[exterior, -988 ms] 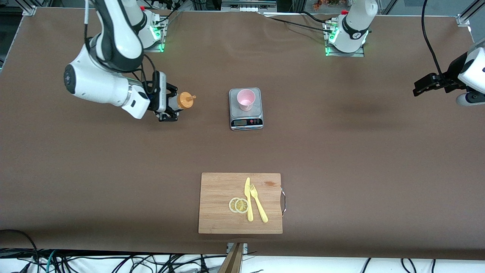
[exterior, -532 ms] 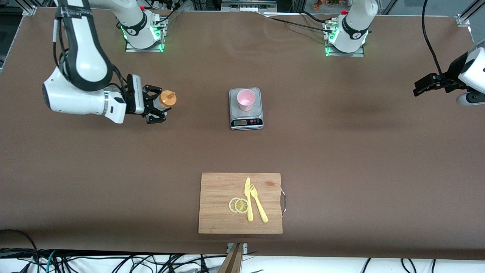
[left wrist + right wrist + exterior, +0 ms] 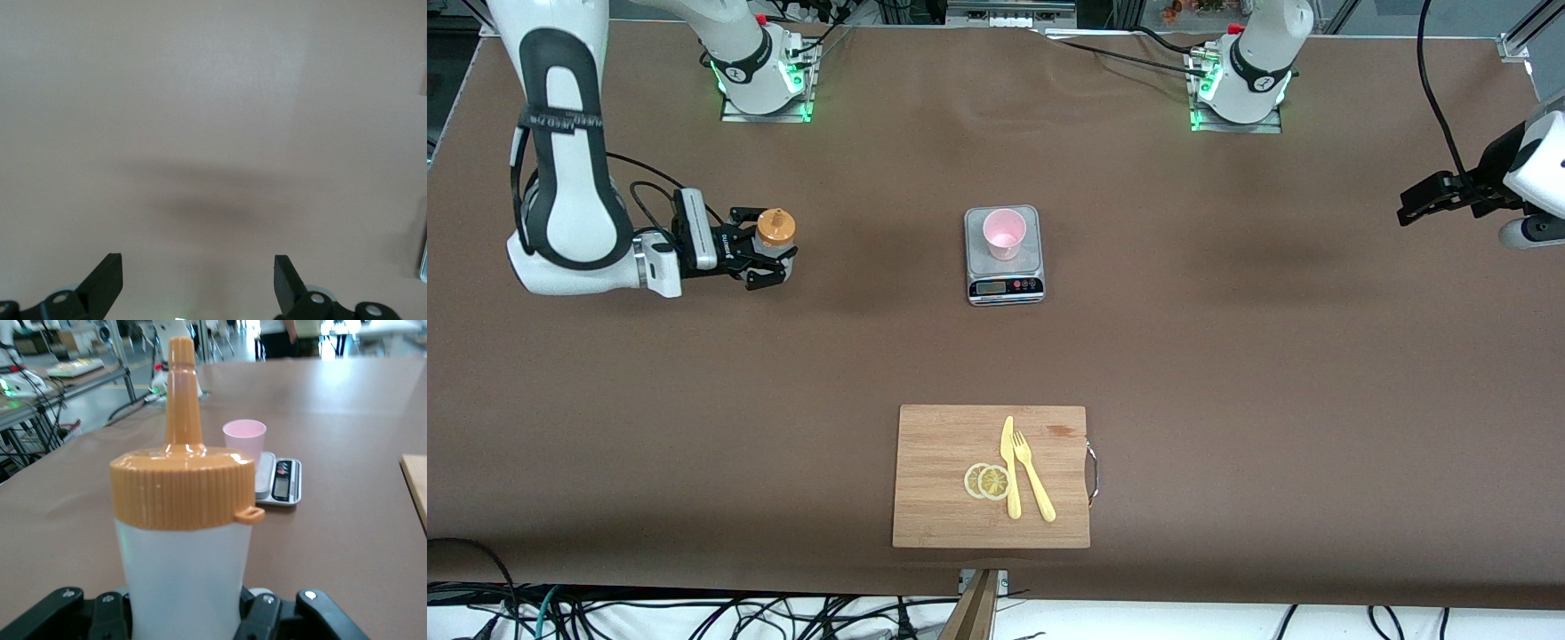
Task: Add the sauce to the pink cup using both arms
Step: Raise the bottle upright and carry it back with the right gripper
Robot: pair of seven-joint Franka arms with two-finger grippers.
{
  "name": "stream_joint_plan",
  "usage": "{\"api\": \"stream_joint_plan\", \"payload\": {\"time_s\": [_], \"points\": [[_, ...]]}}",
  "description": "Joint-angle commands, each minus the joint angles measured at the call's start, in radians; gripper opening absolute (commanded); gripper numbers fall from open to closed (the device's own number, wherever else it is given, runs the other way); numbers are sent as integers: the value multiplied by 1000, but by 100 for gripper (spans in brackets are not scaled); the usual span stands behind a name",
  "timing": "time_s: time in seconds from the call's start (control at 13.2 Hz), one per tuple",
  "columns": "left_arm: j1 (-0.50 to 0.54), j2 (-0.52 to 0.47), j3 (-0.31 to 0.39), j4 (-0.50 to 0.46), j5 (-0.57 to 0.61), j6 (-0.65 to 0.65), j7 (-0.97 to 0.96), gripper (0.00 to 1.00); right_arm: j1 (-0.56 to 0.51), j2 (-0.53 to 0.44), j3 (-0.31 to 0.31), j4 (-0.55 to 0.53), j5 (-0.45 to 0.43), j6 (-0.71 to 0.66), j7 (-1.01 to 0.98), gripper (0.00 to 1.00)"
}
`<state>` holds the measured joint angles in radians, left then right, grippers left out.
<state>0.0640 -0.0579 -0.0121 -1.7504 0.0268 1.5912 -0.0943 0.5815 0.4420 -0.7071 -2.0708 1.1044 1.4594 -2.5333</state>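
Observation:
The sauce bottle (image 3: 772,233), translucent white with an orange nozzle cap, stands upright between the fingers of my right gripper (image 3: 769,253), which is shut on it toward the right arm's end of the table. In the right wrist view the bottle (image 3: 181,540) fills the middle. The pink cup (image 3: 1004,233) stands on a small scale (image 3: 1005,283) at mid-table; it also shows in the right wrist view (image 3: 244,440). My left gripper (image 3: 1416,202) is open and empty, held above the left arm's end of the table; its fingers (image 3: 107,280) frame bare tabletop.
A wooden cutting board (image 3: 943,498) lies near the front edge with two lemon slices (image 3: 987,481), a yellow knife (image 3: 1009,467) and a yellow fork (image 3: 1033,476) on it. Both arm bases stand along the table's back edge.
My right gripper has carried the sauce bottle away from the cup, toward the right arm's end of the table, and turned it from tilted to upright. The left arm has not moved.

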Motion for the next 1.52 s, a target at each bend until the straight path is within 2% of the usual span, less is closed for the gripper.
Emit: {"api": "stream_joint_plan", "payload": {"time_s": [0.0, 0.46, 1.06, 1.22, 1.29, 1.44], "points": [[7, -3, -5, 11, 5, -14, 10, 100, -69, 95, 6, 17, 48, -120, -158, 0], [2, -3, -14, 26, 5, -11, 19, 100, -166, 262, 17, 78, 66, -264, -350, 0], [-7, 1, -26, 88, 4, -16, 13, 100, -216, 330, 20, 166, 91, -291, -354, 0], [-7, 3, -26, 86, 5, -16, 16, 100, -259, 319, 92, 163, 88, -261, -346, 0], [-7, 1, -26, 88, 5, -17, 15, 100, -323, 317, 150, 159, 78, -237, -355, 0], [-7, 3, -26, 88, 5, -17, 16, 100, -403, 313, 219, 156, 39, -194, -360, 0]]}}
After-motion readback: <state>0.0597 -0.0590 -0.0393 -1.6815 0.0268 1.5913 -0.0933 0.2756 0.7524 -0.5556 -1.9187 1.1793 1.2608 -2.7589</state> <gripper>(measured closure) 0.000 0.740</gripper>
